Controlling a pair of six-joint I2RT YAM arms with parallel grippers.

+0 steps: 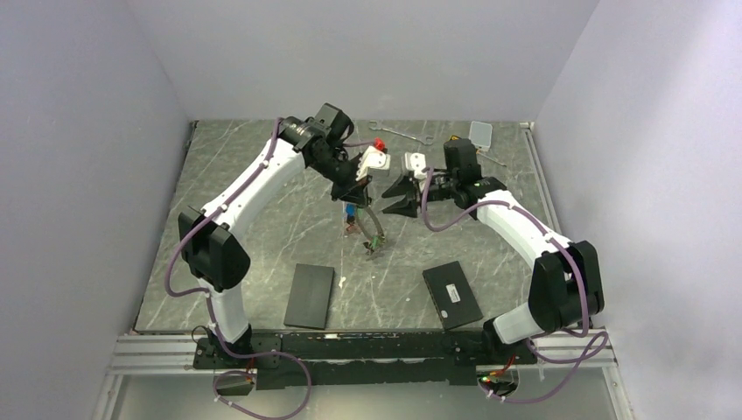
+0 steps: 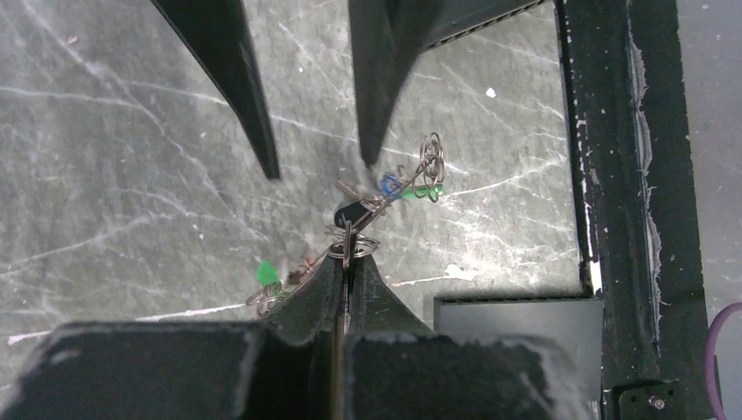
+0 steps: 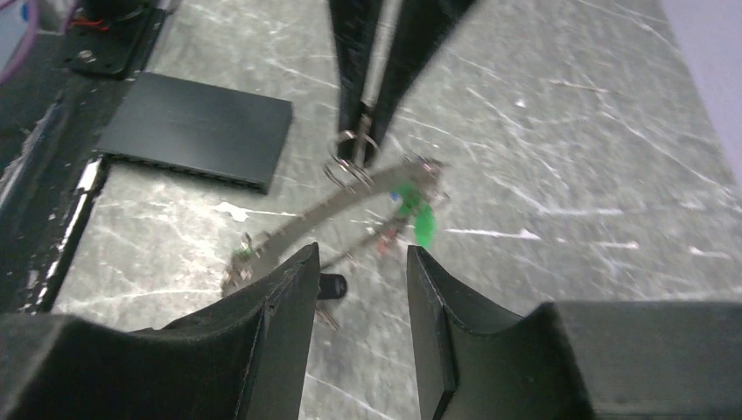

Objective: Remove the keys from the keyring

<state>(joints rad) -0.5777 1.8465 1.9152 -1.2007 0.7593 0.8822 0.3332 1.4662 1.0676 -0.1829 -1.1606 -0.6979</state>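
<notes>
My left gripper point(image 1: 350, 189) point(image 2: 348, 259) is shut on the keyring point(image 1: 368, 229) point(image 2: 395, 186) point(image 3: 325, 210), a thin grey ring that hangs above the marble table. Small keys with green point(image 2: 267, 272) point(image 3: 424, 224), blue point(image 2: 388, 183) and black point(image 2: 350, 213) tags dangle from it. Just right of the ring, my right gripper point(image 1: 398, 198) point(image 3: 357, 259) is open with nothing between its fingers. One black-tagged key point(image 3: 332, 285) shows beside its left finger. I cannot tell whether that key rests on the table.
Two flat black boxes point(image 1: 311, 296) point(image 1: 452, 295) lie near the front edge, by the black base rail point(image 1: 367, 346). At the back of the table are a silver wrench point(image 1: 402, 133), a red item point(image 1: 379, 143) and a small clear box point(image 1: 479, 131).
</notes>
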